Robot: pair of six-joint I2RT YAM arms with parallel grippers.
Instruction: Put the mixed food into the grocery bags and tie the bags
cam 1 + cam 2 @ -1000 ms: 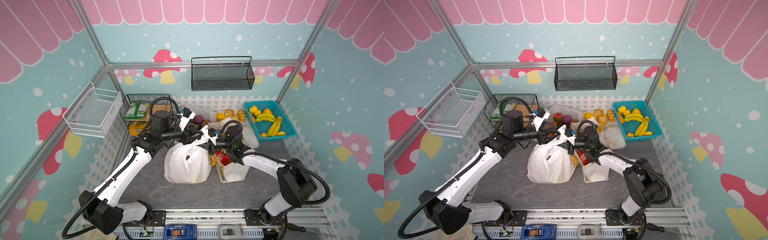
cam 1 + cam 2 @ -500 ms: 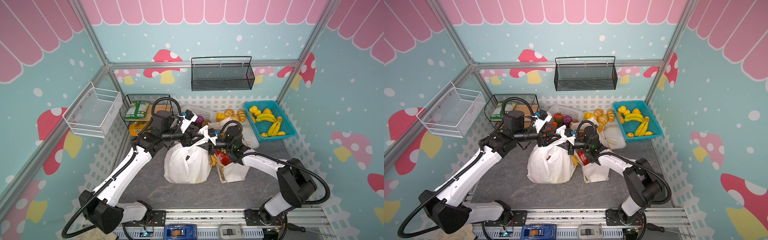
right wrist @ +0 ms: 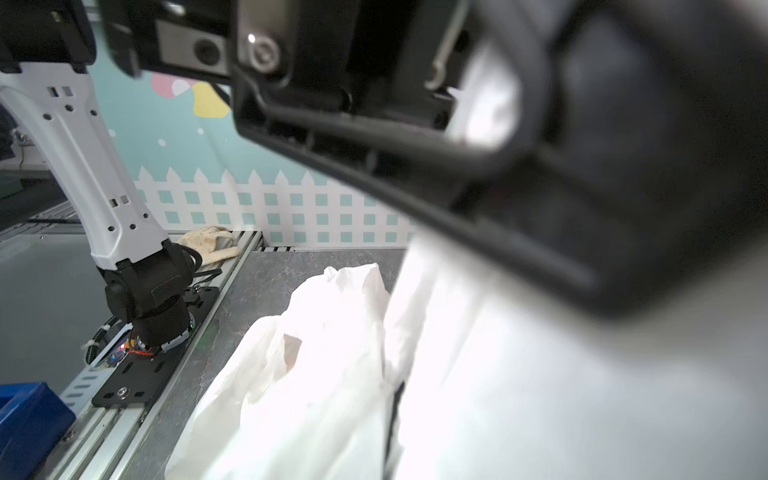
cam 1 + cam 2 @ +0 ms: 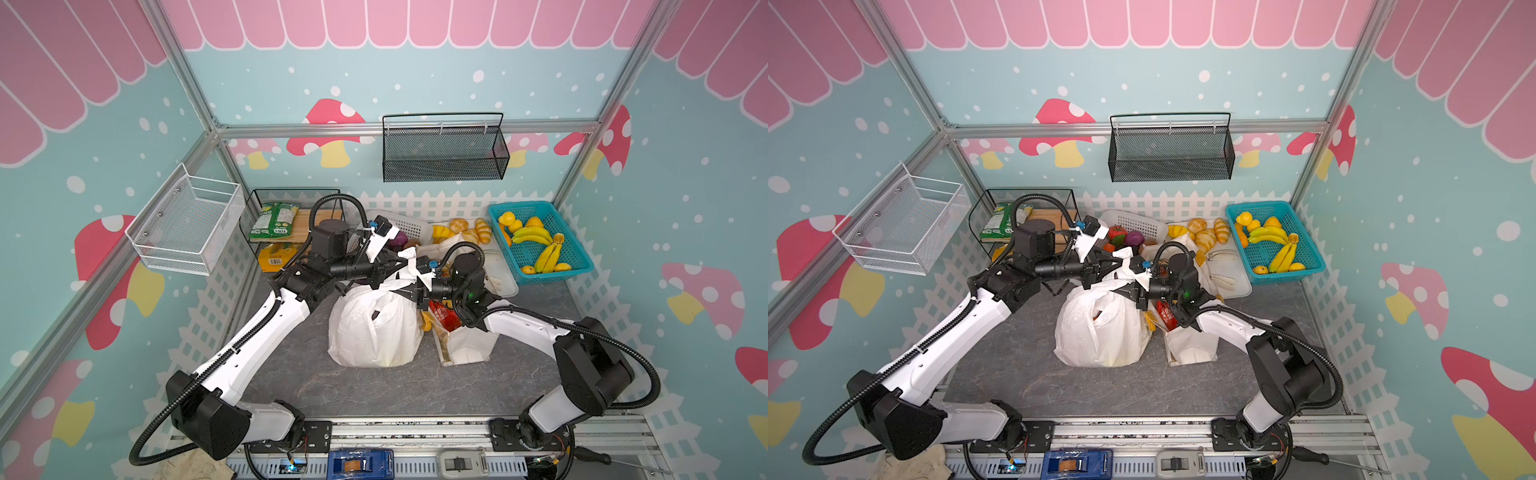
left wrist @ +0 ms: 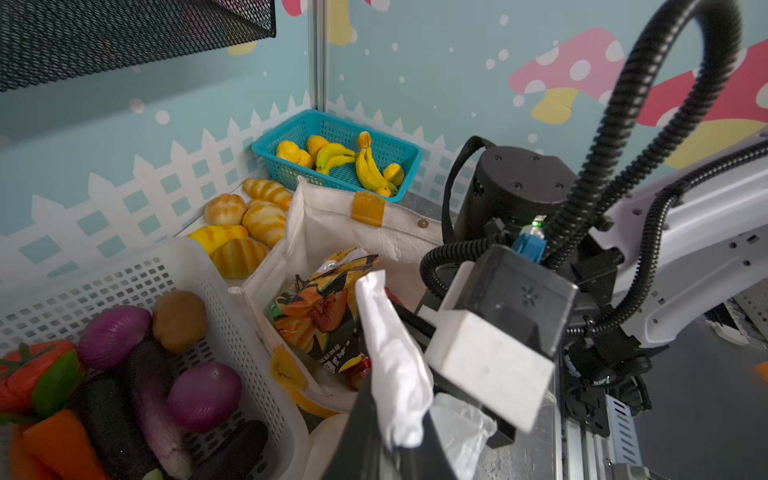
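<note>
Your left gripper (image 4: 1119, 262) has clamped onto the thin crinkly white plastic carrier bag's (image 4: 374, 328) loop handle (image 5: 395, 353); the right gripper is nearly closed. Bag sits mid-table, cream canvas tote (image 4: 467, 351) at its 3 o'clock.

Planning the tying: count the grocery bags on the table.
2. The white plastic carrier bag stands centrally; the cream canvas tote stands beside it, to its right in both top views. No other shows.

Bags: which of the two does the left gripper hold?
The white plastic bag, pinched by a handle in the left gripper; the cream tote stands open beside it.
</note>
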